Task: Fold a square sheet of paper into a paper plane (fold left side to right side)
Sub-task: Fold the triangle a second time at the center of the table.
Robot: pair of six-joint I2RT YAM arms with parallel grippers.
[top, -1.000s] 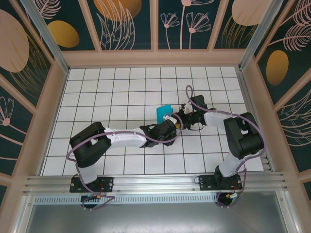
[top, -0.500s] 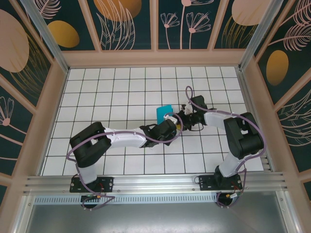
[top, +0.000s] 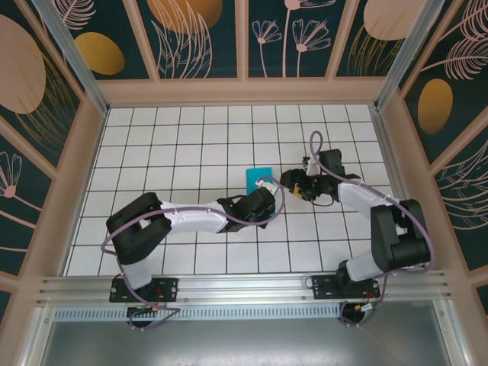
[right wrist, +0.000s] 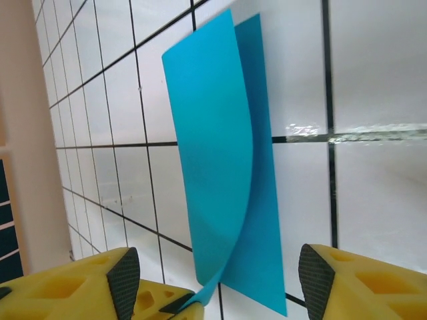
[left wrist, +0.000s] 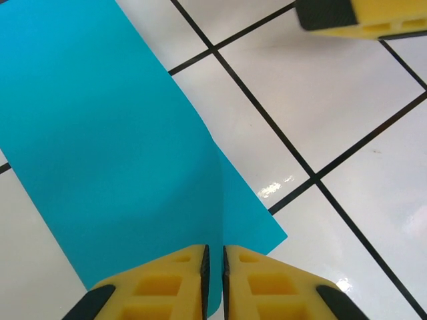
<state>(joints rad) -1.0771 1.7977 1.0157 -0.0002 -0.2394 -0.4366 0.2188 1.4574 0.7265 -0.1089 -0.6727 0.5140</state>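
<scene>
The square sheet of paper (top: 258, 176) is bright cyan-blue and lies near the middle of the white tiled table, folded loosely over itself. In the right wrist view its upper layer (right wrist: 213, 147) curls up off the lower one. My left gripper (left wrist: 213, 257) is shut on the sheet's near edge (left wrist: 113, 133), and from above it sits just below the sheet (top: 264, 191). My right gripper (right wrist: 219, 267) is open with nothing between its pads, a little to the right of the sheet (top: 286, 182). One of its yellow fingers (left wrist: 360, 15) shows in the left wrist view.
The white grid table (top: 168, 137) is boxed in by a wooden frame (top: 244, 90) with dark patterned panels. Both arms reach in from the near edge and meet near the centre. Open tiles lie to the left and at the back.
My right gripper has opened and drawn back to the right, off the sheet. My left gripper has closed onto the sheet's near edge. The sheet has stayed in place.
</scene>
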